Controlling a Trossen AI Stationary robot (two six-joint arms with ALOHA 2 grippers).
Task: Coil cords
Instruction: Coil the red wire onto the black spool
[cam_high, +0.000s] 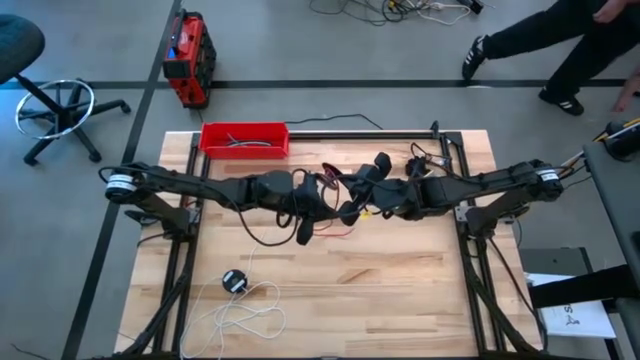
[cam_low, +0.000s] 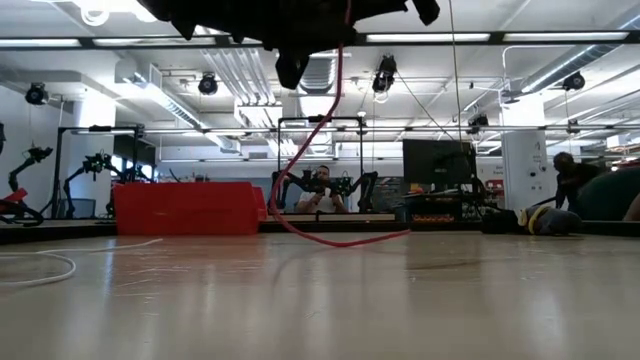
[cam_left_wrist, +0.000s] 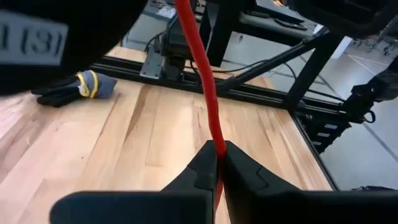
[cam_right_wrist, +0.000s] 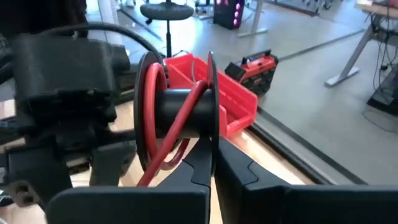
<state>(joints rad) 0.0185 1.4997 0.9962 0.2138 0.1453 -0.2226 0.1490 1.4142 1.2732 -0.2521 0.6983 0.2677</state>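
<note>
A pale wooden surface (cam_high: 400, 270) in an open workshop carries the work, with a red tray (cam_high: 244, 139) at its far edge and both arms meeting over the middle. The left pincer (cam_left_wrist: 219, 163) is pressed together on the red cord (cam_left_wrist: 202, 68), which runs taut up from its tips. The right pincer (cam_right_wrist: 212, 163) is pinching a black spool (cam_right_wrist: 180, 115) with some red turns already on it, raised above the surface. The low view shows the rest of the red cord hanging in a loop down to the wood. Likely risks: slack could let turns slip off the flange, too hard a pull could twist the spool in its grip, and the dragging loop could snag. Count: two cords, red and white; the white cord (cam_high: 250, 312) lies loose near the front left, by its black disc (cam_high: 234, 281); one spool, one tray, two arms.
</note>
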